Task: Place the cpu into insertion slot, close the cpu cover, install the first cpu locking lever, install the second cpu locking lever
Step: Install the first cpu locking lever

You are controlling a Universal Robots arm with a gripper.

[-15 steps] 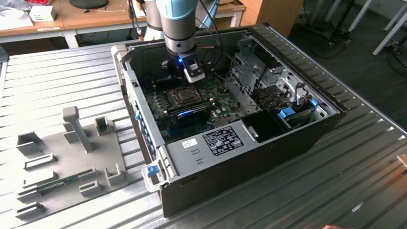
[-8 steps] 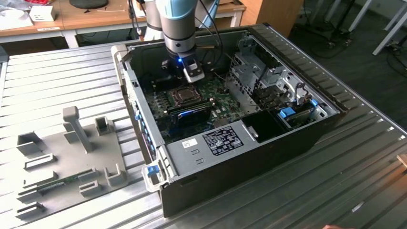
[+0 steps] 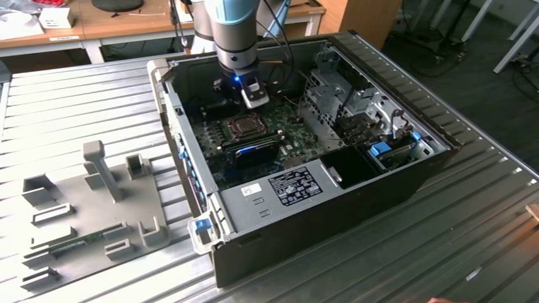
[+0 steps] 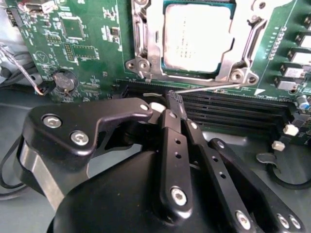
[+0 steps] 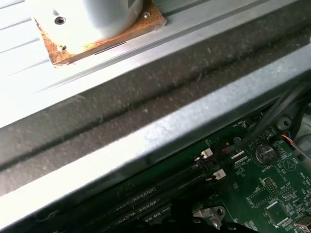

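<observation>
Matte black gripper (image 4: 176, 99) pinched closed, empty, just beside insertion slot (image 4: 197, 41); dull square cpu (image 4: 194, 41) seated under silvery cpu cover (image 4: 146, 43).

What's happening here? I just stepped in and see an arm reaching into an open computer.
A single robot arm is working inside an open computer case, its gripper hanging just above the green motherboard. In the second wrist view the cpu already lies in the insertion slot, with the silvery cpu cover framing it. The gripper's fingers are shut together and hold nothing, their tip close to a thin wire lever running along the socket's edge, beside the long black memory slots.
</observation>
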